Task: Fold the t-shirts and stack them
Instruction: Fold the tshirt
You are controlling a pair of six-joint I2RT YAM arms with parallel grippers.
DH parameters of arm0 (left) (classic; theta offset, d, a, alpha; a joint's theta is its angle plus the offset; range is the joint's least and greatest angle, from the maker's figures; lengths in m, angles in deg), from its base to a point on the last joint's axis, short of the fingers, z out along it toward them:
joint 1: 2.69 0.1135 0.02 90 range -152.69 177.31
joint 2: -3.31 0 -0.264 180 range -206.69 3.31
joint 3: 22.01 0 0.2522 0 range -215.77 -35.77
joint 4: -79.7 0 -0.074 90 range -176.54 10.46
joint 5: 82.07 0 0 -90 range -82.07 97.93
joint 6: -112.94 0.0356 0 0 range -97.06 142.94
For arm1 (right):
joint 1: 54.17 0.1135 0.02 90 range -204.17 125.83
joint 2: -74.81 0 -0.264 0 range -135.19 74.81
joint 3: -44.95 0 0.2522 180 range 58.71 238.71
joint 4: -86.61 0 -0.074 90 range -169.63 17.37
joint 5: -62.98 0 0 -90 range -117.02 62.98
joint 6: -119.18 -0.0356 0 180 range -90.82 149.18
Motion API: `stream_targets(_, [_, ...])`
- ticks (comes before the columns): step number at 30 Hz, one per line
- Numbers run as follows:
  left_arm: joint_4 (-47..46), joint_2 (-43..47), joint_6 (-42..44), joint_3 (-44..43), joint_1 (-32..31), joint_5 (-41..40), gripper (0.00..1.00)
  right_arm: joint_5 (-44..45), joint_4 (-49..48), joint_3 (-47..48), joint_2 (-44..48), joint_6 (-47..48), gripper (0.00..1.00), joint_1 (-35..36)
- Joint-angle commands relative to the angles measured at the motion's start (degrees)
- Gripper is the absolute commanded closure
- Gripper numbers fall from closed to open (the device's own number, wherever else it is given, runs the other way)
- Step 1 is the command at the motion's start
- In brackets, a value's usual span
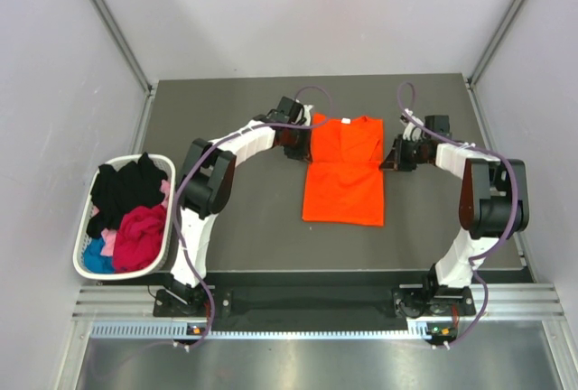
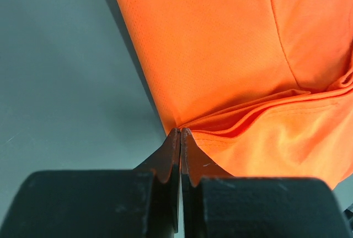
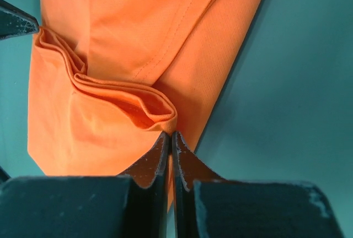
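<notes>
White basket [image 1: 83,264] beside the table's [image 1: 244,218] left edge holds black [image 1: 126,187], magenta [image 1: 143,232] and blue [image 1: 97,255] t-shirts. Left gripper [image 2: 180,130]: jaws pressed fully together, tips pinching the orange tee [image 1: 343,182] at its left edge, on a cross fold. Orange tee lies mid-table, between the arms. Right gripper [image 3: 170,134]: jaws closed tight, nipping the bunched fold on the right edge.

Your right hand [image 3: 170,139] clamped tight on orange tee [image 3: 110,56], right at bunched fold on its edge, sliver of cloth showing between fingers. Tee lying on worktop [image 3: 292,84], bare worktop off to right.
</notes>
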Motion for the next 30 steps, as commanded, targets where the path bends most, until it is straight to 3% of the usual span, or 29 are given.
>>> stream_targets(1, [-2.93, -0.39, -0.92, -1.86, 0.34, -0.29, 1.00, 0.70, -3.68, 1.22, -0.50, 0.47, 1.00, -1.25])
stream_targets(13, [-4.60, -2.06, -3.38, -2.57, 0.60, -2.49, 1.00, 1.84, -3.59, 1.22, -2.08, -0.49, 1.00, -2.13])
stream_targets(17, [-5.22, -1.54, -3.30, -2.22, 0.60, -2.48, 1.00, 1.93, -2.89, 2.10, -2.79, -0.85, 0.95, -2.22])
stream_targets(19, [-4.78, -1.10, -3.56, -2.22, 0.60, -3.62, 0.95, 2.37, -2.27, 2.89, -2.79, -1.02, 0.88, -2.22])
stream_targets(21, [-2.68, -0.75, -4.08, -2.91, 0.69, -6.68, 0.82, 3.86, -0.87, 3.42, -2.18, -1.72, 0.82, -2.22])
stream_targets(22, [-2.06, -0.14, -4.35, -3.27, 0.69, -8.27, 0.79, 4.56, 0.01, 4.20, -1.91, -1.90, 0.75, -2.22])
stream_targets(25, [-0.30, 2.23, -5.67, -3.88, 0.78, -13.11, 0.73, 7.11, 3.87, 4.47, 0.45, -3.92, 0.67, -2.31])
stream_targets(30, [2.78, 8.64, -6.46, -3.54, 0.60, -16.02, 0.69, 8.96, 7.92, 2.55, 7.12, -9.72, 0.66, -2.13])
